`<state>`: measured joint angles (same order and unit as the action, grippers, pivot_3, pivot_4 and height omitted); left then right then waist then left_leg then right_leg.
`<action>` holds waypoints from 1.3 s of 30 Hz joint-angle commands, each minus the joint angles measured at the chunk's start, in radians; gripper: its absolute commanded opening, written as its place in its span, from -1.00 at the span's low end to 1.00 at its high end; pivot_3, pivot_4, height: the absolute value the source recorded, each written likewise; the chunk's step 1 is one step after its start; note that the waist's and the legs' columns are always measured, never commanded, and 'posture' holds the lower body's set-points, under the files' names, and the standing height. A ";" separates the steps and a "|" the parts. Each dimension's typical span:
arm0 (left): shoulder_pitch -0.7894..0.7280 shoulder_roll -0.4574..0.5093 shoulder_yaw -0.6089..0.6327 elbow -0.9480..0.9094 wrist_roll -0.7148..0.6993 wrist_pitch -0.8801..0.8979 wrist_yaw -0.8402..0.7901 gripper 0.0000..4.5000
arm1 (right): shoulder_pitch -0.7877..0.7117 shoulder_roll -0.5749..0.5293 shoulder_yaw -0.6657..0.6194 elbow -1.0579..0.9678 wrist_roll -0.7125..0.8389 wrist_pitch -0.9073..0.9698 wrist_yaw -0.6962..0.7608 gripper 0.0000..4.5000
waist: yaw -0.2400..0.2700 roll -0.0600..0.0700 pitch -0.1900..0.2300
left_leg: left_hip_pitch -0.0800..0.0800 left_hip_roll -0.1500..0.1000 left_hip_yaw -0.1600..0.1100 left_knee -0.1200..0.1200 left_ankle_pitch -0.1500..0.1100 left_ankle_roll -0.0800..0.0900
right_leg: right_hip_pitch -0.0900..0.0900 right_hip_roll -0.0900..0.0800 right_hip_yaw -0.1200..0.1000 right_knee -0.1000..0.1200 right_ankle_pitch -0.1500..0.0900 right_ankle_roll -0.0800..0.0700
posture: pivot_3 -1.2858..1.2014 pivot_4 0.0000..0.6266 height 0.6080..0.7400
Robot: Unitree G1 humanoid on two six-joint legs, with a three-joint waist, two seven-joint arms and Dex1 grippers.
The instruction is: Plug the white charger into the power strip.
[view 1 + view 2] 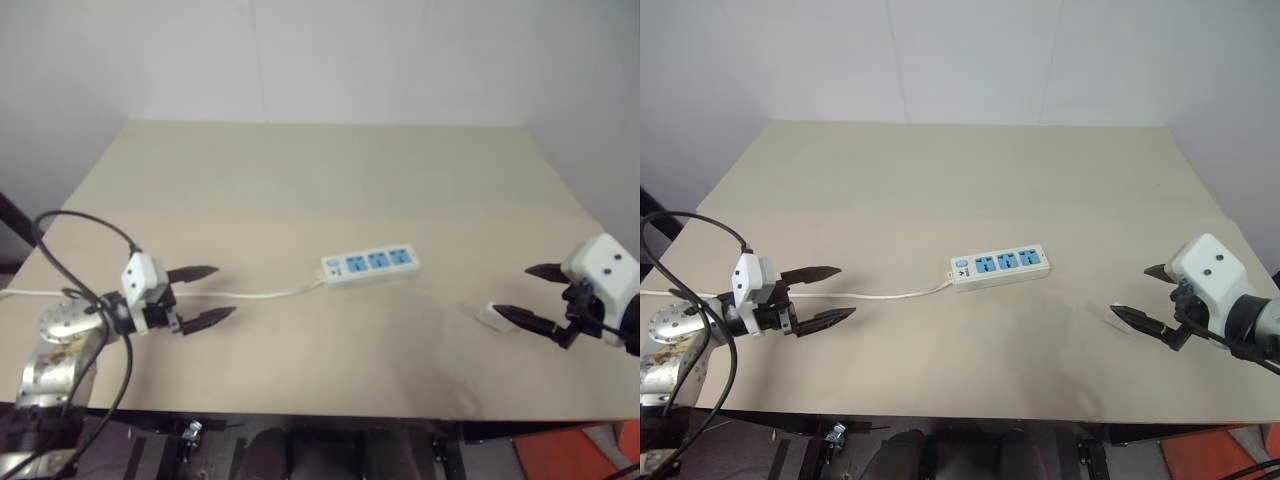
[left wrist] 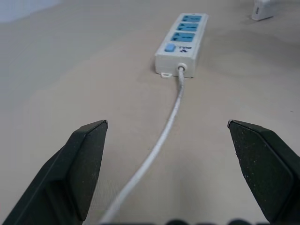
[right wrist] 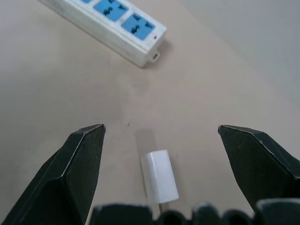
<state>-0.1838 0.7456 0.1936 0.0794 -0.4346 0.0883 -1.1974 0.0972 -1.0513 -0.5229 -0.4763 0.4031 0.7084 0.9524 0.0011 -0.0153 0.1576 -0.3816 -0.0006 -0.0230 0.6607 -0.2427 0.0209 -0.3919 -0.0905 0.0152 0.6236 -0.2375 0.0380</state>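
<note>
The strip (image 1: pixel 370 266) lies flat near the middle of the bench (image 1: pixel 320 180), its three blue sockets facing up and its switch at the left end, where the cord (image 1: pixel 255 295) leaves it and trails off toward the bench's left edge. The charger (image 1: pixel 1118 318) lies on its side near the right edge, well apart from the strip and not plugged in. The right gripper (image 3: pixel 161 129) hangs just over the charger with its fingers (image 3: pixel 82 154) spread wide, released and holding nothing; in the right wrist view the charger sits between the two black tips without touching either. The left gripper (image 1: pixel 207 295) hovers by the left edge, pointing toward the strip, its fingers (image 2: pixel 86 154) likewise wide apart and empty; the cord runs on the bench between them, under the tips, with no contact visible.
</note>
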 commanded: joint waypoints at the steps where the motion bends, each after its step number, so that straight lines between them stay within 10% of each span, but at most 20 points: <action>1: -0.017 0.000 0.002 -0.005 0.003 -0.020 0.006 0.99 | -0.004 -0.024 -0.019 -0.007 0.015 0.031 0.006 1.00 | 0.000 0.000 0.000 | 0.000 0.000 0.000 0.000 0.000 0.000 | 0.000 0.000 0.000 0.000 0.000 0.000 | 0.03 -0.52 1.00; 21: -0.114 -0.077 -0.044 0.097 0.004 -0.064 -0.007 0.99 | -0.017 -0.021 -0.002 -0.012 -0.003 0.048 -0.030 1.00 | 0.003 0.000 0.000 | 0.000 -0.001 0.000 0.000 0.000 0.000 | 0.000 0.000 0.000 0.000 0.000 0.000 | 0.03 -0.52 1.00; 39: -0.777 -0.413 -0.188 1.144 0.258 -0.493 -0.225 0.99 | -0.126 0.024 0.161 -0.076 -0.007 0.049 -0.122 1.00 | -0.001 -0.004 0.002 | -0.005 -0.004 0.004 0.001 -0.001 0.002 | -0.002 0.001 -0.003 -0.001 0.001 0.000 | 0.03 -0.52 1.00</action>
<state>-0.9277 0.3331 0.0161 1.1903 -0.2070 -0.3947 -1.4025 -0.0202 -1.0276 -0.3529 -0.5110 0.3955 0.7504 0.8532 -0.0002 -0.0195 0.1600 -0.3868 -0.0050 -0.0192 0.6619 -0.2436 0.0228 -0.3941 -0.0900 0.0124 0.6227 -0.2368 0.0382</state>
